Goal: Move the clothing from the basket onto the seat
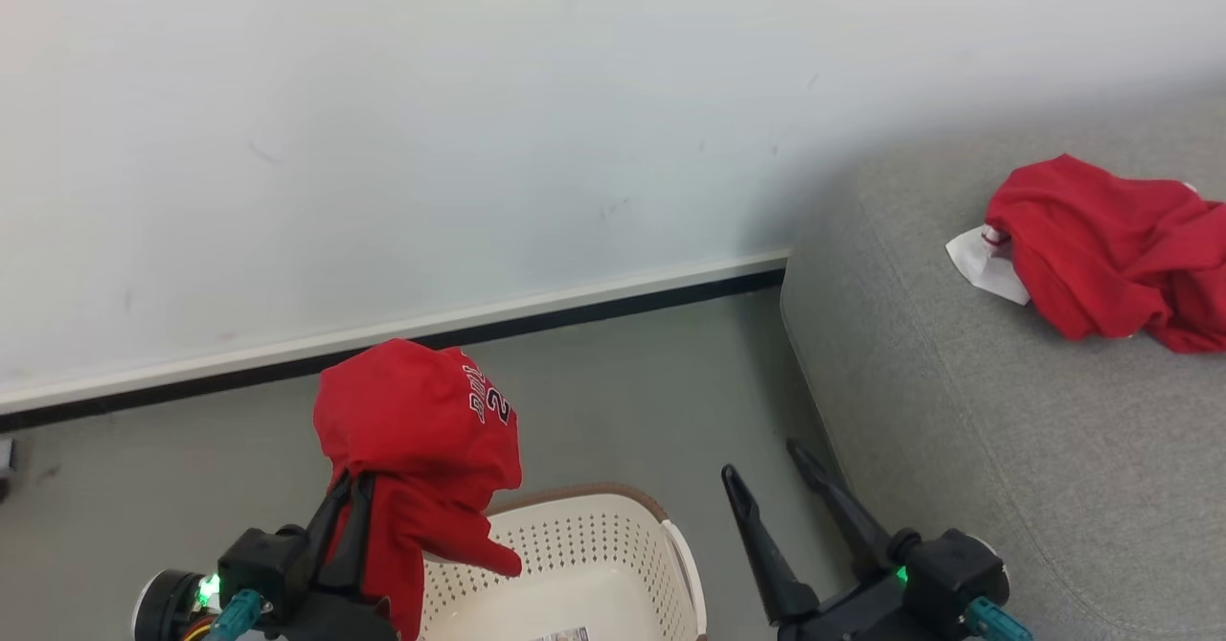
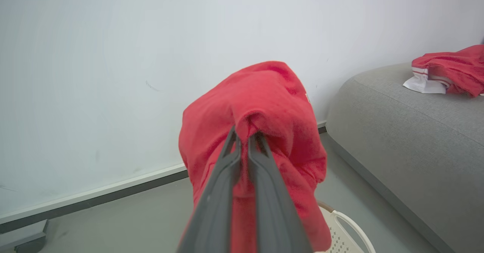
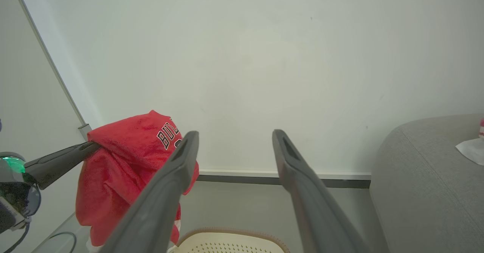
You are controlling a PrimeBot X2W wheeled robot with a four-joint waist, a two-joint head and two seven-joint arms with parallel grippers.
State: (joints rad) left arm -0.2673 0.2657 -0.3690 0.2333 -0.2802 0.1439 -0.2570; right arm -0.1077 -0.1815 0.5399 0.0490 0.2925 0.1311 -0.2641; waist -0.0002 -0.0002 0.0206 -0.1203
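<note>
Head view, done: the first garment [image 1: 1111, 248] lies on the seat [image 1: 958, 449].
Head view, in hand: my left jaws pinch the second garment [image 1: 421, 421] over the basket [image 1: 594, 545]; what shows of the basket's inside looks bare.
Left wrist view: jaws pressed together on red cloth.
Right wrist view: my right jaws spread, holding nothing.
Left to do: carry the second garment to the seat and release it.

Seat [image 1: 958, 449] and floor [image 1: 623, 382]
A red garment [image 1: 1111, 248] is lying on the seat, upper right; the basket [image 1: 584, 545] is standing on the floor.
</note>
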